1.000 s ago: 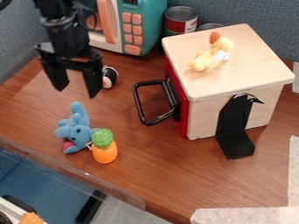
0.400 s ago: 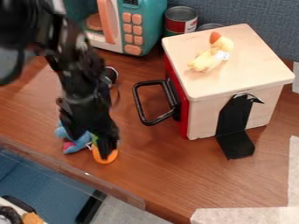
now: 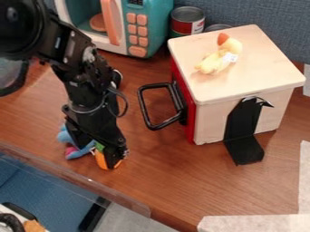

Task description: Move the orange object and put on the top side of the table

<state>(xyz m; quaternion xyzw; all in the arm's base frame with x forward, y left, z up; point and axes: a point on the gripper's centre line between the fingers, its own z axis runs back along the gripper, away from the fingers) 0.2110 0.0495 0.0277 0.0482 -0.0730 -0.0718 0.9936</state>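
Gripper: black two-finger gripper (image 3: 95,157) is down low at the near-left of the brown wood-look table (image 3: 176,181), arm coming in from the far left.
Grip: fingers wide apart, one over the blue side, one in front of the orange toy; can't tell re: contact.
Orange toy: small orange toy w/ green top (image 3: 100,161), on the table nr the near-left edge, partly hidden behind the right-hand finger.
Blue plush: soft blue toy w/ a bit of pink (image 3: 63,137), just left of the orange one, partly covered by the gripper.
Box: pale wooden box w/ red left side (image 3: 212,120), right of centre; black loop handle (image 3: 148,108) sticks out left, black bent bracket (image 3: 242,149) at its near side.
Duck: yellow plush duck, orange beak (image 3: 212,63), lying on the box top.
Microwave: teal toy microwave w/ peach btns (image 3: 156,27), far side, left of the box.
Can: red-label metal can (image 3: 186,20), far side, betw. microwave & box.
Sheet: whitish sheet (image 3: 260,223), near-right corner.
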